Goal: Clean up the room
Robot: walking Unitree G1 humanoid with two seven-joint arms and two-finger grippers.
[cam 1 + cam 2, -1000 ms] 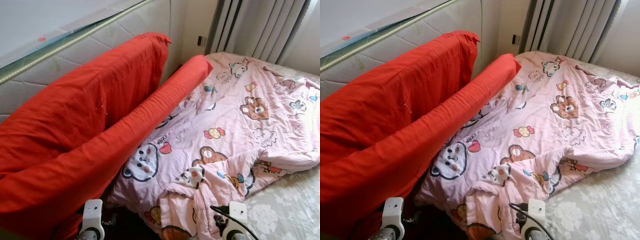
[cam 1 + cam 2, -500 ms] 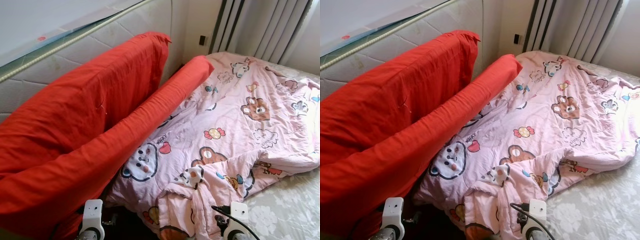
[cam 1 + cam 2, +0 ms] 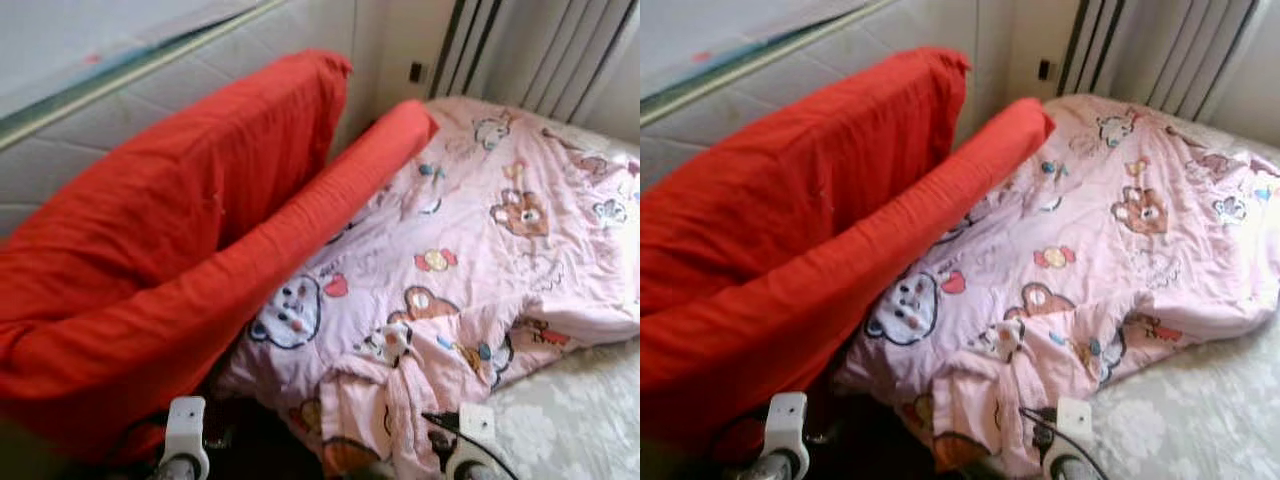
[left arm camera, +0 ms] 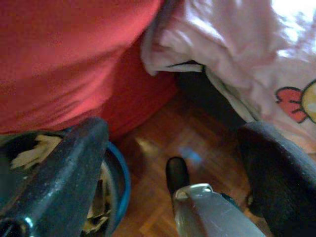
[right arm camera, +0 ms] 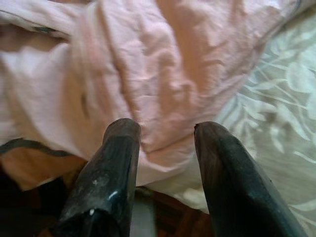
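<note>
A pink quilt printed with cartoon bears lies rumpled across the bed, its near corner bunched and hanging over the edge. One long red cushion, folded over, leans against the padded headboard on the left. My right gripper is open, its fingers just above the quilt's hanging corner, with nothing between them. My left gripper is open too, low beside the bed over the wooden floor, under the red cushion and the quilt's edge.
A blue-rimmed bin holding crumpled paper stands on the floor by my left gripper. The bed sheet has a pale floral pattern. Grey curtains hang behind the bed, with a wall socket beside them.
The head views have shifted slightly and turned blurry, so the camera moved. The quilt and cushion lie as before.
</note>
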